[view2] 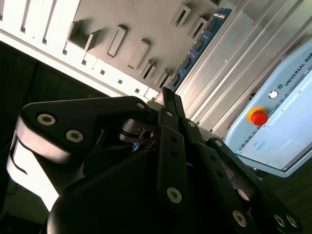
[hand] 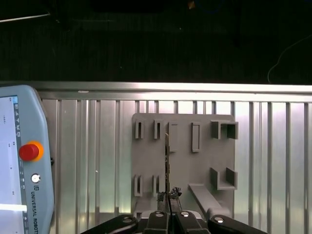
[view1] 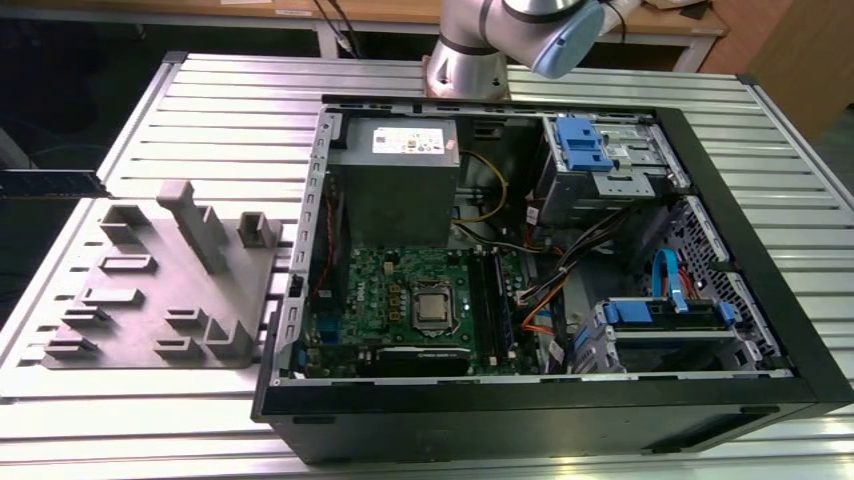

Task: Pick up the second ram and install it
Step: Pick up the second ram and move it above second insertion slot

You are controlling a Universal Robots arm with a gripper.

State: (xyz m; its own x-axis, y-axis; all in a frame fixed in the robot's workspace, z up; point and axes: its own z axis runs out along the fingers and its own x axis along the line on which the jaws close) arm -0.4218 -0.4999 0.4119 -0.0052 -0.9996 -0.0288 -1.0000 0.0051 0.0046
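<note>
End effector [hand: 168,199] clamps second ram [view2: 197,46] over grey blk [hand: 204,156].

1. My arm [view1: 470,55] stands as an upright grey column in the exterior view, with a blue-capped joint [view1: 567,40] bending off beside it.
2. In the first wrist view my hand [hand: 168,207] has its black, linked fingers [hand: 156,223] drawn close together.
3. In the second wrist view the fingertips meet in a narrow point.
4. They pinch a thin memory stick [view2: 197,46], which juts straight out beyond them.
</note>
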